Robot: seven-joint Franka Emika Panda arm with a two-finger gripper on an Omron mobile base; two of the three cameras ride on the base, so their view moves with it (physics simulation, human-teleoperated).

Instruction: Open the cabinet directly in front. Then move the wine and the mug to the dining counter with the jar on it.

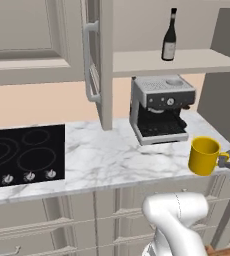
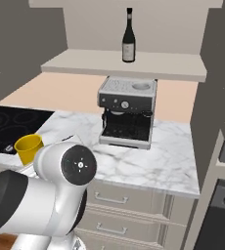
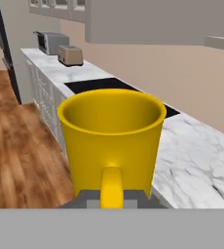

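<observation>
Nearest the hand camera: the mug (image 3: 111, 141), bright yellow, upright, mouth open and empty, its handle facing the lens and sitting between the two dark tips of the pincer (image 3: 112, 198). Pincer is clamped shut on that handle; the mug is carried, not resting.

In the left base view the mug (image 1: 204, 155) hangs off the front edge of the marble table (image 1: 102, 155), at the right side of the picture, clear of the surface. The right base view shows it (image 2: 28, 148) low at left, partly behind the arm's white elbow.

The cabinet (image 1: 99, 60) stands open, door swung out edge-on with its curved silver handle showing. The wine (image 1: 169, 36) stands upright on the inner shelf (image 2: 124, 63), alone, well above an espresso machine (image 1: 159, 107) on the table below. Black cooktop (image 1: 24, 155) lies to the left. Hand view looks along the table run toward a toaster (image 3: 70, 55) at the far end, wood floor (image 3: 21, 146) beside.

Step in hand, as I judge it: cabinet opened, mug picked, now in transit. Wine not yet touched. Dining counter and jar are not visible from here.

Next move calls for the base to turn and drive to the island while the mug is kept level, then set down near the jar before release. The handle-only grip may let the mug swing.
</observation>
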